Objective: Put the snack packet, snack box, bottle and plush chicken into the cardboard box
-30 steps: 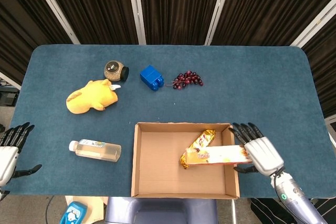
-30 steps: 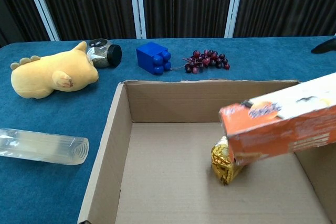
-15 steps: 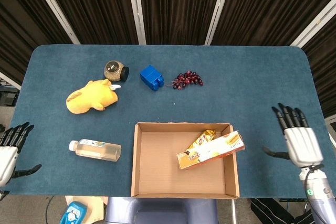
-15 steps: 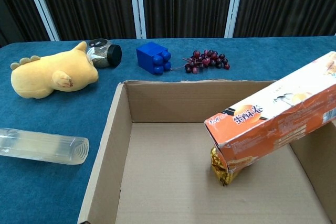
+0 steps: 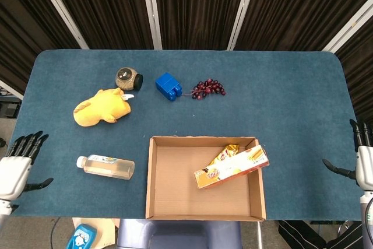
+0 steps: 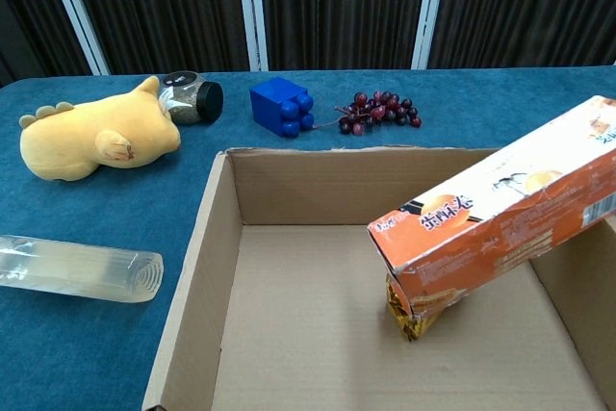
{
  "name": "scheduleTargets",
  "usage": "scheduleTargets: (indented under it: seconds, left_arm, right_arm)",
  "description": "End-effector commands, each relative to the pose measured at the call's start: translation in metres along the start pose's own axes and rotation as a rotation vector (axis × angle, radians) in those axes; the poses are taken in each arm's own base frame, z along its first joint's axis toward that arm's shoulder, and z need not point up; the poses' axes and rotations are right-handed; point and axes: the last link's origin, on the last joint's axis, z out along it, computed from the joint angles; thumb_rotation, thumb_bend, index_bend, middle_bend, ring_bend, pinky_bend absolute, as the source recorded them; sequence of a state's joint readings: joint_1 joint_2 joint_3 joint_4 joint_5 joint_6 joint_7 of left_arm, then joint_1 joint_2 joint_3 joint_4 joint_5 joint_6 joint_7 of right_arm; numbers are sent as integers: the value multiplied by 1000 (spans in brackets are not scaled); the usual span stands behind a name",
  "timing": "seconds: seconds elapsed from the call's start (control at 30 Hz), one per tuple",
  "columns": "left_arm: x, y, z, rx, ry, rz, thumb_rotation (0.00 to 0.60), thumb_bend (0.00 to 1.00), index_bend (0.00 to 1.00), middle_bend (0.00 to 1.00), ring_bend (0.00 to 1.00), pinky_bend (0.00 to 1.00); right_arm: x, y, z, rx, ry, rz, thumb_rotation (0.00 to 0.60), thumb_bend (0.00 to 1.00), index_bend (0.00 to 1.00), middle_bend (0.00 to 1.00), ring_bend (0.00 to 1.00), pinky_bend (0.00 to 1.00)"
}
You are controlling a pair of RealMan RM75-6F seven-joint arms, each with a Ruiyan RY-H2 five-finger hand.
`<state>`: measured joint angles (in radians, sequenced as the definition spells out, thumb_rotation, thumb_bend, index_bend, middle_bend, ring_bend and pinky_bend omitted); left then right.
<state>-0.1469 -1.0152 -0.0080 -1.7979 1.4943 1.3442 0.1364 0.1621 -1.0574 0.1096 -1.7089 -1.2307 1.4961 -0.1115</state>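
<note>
The cardboard box sits at the table's front middle. Inside it, the orange snack box leans with one end on the right wall, lying across the gold snack packet. The clear bottle lies on its side left of the box. The yellow plush chicken lies further back on the left. My left hand is open at the table's left edge. My right hand is open at the right edge, holding nothing.
A dark-lidded jar, a blue block and a bunch of purple grapes lie in a row behind the box. Dark curtains stand behind the table's far edge.
My right hand let go of the snack box and drew away to the right edge. The snack box settled lower into the cardboard box. My left hand moved slightly.
</note>
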Motion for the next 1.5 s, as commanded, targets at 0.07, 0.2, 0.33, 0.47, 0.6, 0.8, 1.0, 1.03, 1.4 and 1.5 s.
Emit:
scheduleTargets:
  seconds: [0.07, 0.2, 0.33, 0.47, 0.6, 0.8, 1.0, 1.03, 1.4, 1.5]
  left_arm:
    - [-7, 29, 37, -75, -87, 52, 600, 55, 106, 13, 53, 109]
    - [-18, 48, 58, -115, -189, 93, 600, 56, 109, 15, 53, 108]
    - [-30, 62, 71, -152, -248, 152, 600, 56, 109, 3, 53, 105]
    - [-45, 72, 75, -167, -293, 195, 600, 56, 118, 0, 52, 103]
    - [-58, 79, 79, -174, -312, 222, 600, 56, 128, 2, 53, 106]
    - [-80, 98, 89, -188, -343, 223, 600, 60, 153, 22, 60, 124]
    - [-100, 111, 94, -189, -360, 228, 600, 153, 273, 138, 149, 221]
    - [-103, 112, 95, -186, -363, 227, 600, 258, 359, 222, 218, 284]
    - [-80, 125, 106, -202, -91, 121, 600, 653, 756, 579, 526, 517]
    - [-61, 125, 110, -218, -21, 90, 600, 653, 757, 580, 527, 516]
  right_arm:
    - [-5, -1, -1, 22, -7, 1, 600, 73, 0, 0, 0, 0]
    - [-6, -1, -1, 25, -9, 16, 600, 73, 0, 0, 0, 0]
    - [-7, 1, -1, 24, -11, 20, 600, 73, 0, 0, 0, 0]
    - [-7, 3, 0, 17, -15, 25, 600, 74, 0, 0, 0, 0]
    - [-6, 4, 0, 17, -13, 31, 600, 73, 0, 0, 0, 0]
    - [-4, 2, 2, 34, 5, 33, 600, 74, 0, 0, 0, 0]
    - [-5, 1, 2, 40, 1, 41, 600, 73, 0, 0, 0, 0]
    - [-4, 1, 2, 42, 3, 43, 600, 73, 0, 0, 0, 0]
    - [-3, 3, 1, 42, 12, 56, 600, 73, 2, 0, 0, 0]
    - [-3, 3, 1, 40, 12, 54, 600, 74, 1, 0, 0, 0]
